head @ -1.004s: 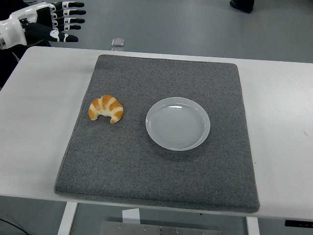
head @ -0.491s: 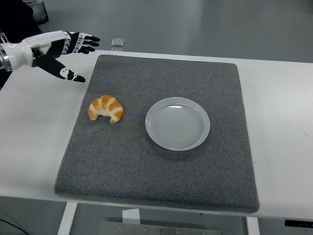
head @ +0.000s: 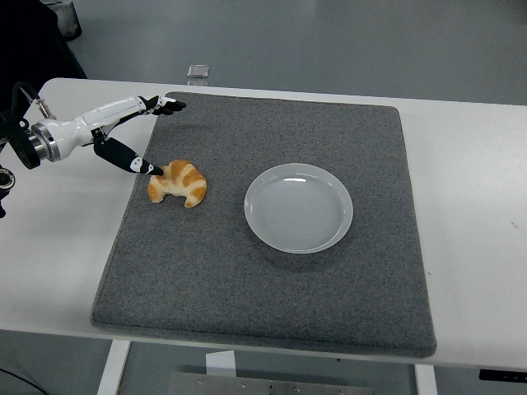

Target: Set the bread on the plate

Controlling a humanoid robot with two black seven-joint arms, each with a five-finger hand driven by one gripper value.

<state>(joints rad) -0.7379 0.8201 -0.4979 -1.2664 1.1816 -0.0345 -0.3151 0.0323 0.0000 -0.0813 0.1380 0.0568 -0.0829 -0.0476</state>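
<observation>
The left hand (head: 123,123) has come down from the far left corner to the grey mat (head: 272,271), its thumb tip now just beside the croissant (head: 178,183). Its fingers (head: 165,104) are spread wide and hold nothing, reaching over the mat's far left corner. The croissant lies on the mat's left side, apart from the empty white plate (head: 299,207) at the mat's middle on the white surface (head: 478,206).

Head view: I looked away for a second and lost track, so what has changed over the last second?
The left hand came down from the far left corner over the table, turning edge-on, fingers open; its thumb tip now reaches the croissant, which it has not grasped. The croissant, the plate and the grey mat stayed where they were. The right hand is out of view.
</observation>
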